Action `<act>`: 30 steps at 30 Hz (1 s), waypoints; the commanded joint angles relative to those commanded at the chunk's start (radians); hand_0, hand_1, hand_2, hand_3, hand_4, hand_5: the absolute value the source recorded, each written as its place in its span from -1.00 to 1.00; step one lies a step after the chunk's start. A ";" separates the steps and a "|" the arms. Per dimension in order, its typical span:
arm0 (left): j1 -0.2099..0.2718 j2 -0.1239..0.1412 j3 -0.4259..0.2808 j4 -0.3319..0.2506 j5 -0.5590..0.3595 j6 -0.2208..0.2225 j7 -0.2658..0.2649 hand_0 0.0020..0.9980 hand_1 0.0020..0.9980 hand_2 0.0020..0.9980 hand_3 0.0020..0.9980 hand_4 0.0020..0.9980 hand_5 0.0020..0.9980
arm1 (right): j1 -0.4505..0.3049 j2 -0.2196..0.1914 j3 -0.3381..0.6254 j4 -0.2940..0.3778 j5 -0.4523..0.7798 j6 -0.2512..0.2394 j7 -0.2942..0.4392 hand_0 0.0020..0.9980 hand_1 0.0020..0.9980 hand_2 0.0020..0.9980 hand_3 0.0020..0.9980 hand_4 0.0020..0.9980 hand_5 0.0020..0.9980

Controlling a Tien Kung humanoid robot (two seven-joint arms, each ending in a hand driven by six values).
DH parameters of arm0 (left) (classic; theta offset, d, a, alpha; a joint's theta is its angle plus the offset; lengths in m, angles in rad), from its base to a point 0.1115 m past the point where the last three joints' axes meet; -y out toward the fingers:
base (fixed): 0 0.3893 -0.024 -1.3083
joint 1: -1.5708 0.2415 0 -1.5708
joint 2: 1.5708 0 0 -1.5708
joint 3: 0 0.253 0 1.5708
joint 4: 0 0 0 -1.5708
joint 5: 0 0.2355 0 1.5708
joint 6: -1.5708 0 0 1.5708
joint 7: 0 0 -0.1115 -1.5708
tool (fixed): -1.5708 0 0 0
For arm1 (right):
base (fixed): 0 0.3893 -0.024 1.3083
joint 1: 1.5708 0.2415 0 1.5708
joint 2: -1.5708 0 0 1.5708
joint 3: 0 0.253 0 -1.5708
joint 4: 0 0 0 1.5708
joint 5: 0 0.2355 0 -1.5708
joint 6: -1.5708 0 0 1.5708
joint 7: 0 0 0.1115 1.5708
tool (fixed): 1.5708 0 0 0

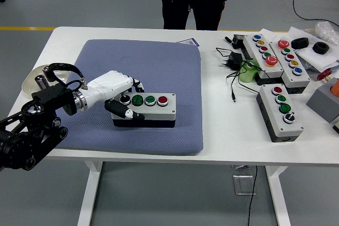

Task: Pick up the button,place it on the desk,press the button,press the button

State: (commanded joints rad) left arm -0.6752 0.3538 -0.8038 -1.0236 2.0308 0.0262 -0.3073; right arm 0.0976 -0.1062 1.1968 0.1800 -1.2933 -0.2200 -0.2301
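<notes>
My left hand [117, 97] is curled around the left end of the button box [144, 108], thumb against its near side. The box sits on the blue mat [159, 72], mid-worktop [222, 130]. I judge pressing calls for one fingertip straight down. The box is rectangular grey plastic with domed caps; the mat is dimpled foam.
</notes>
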 joint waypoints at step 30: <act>0.107 0.067 -0.274 -0.434 0.112 -0.167 0.141 -0.34 -0.34 -0.28 0.71 0.13 -1.00 | -0.006 0.004 0.012 0.000 -0.003 -0.002 -0.003 0.50 0.41 0.43 0.17 -0.64 -0.73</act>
State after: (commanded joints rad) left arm -0.5683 0.4208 -1.0777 -1.4575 2.1433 -0.1410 -0.1660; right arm 0.0915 -0.1023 1.2089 0.1800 -1.2962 -0.2223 -0.2335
